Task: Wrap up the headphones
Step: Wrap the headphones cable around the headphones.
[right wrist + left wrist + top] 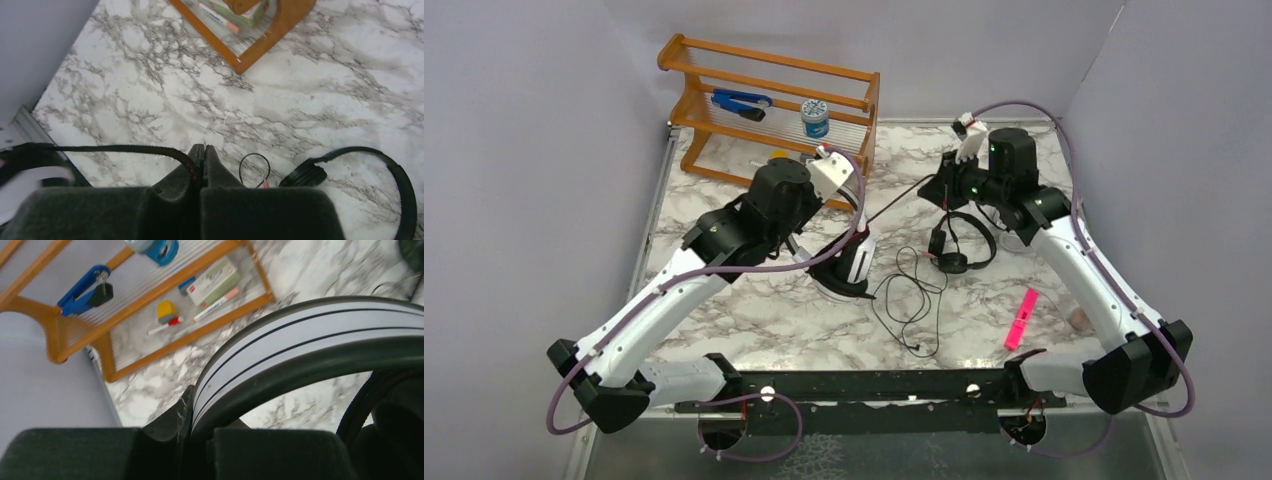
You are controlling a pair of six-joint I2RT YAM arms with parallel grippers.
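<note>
Right wrist view: the right fingers [220, 177] are pressed fully together, pinching the black cord [115, 148], which runs off taut to the left. In the left wrist view, the left fingers [172, 422] are closed almost tight on the striped headband [310, 335] of the white headphones [856, 260]. These hang just in front of the rack [769, 105], toward its right end. From there the cord stretches to the right fingers, off the rack's right end. The black headphones [307, 175] lie on the desk [754, 310], farther from the rack, beside slack cord; I cannot tell whose it is. The step in hand looks like winding the white set's cord. Next, the right arm must carry the taut cord around the headband while the left moves the headphones too.
</note>
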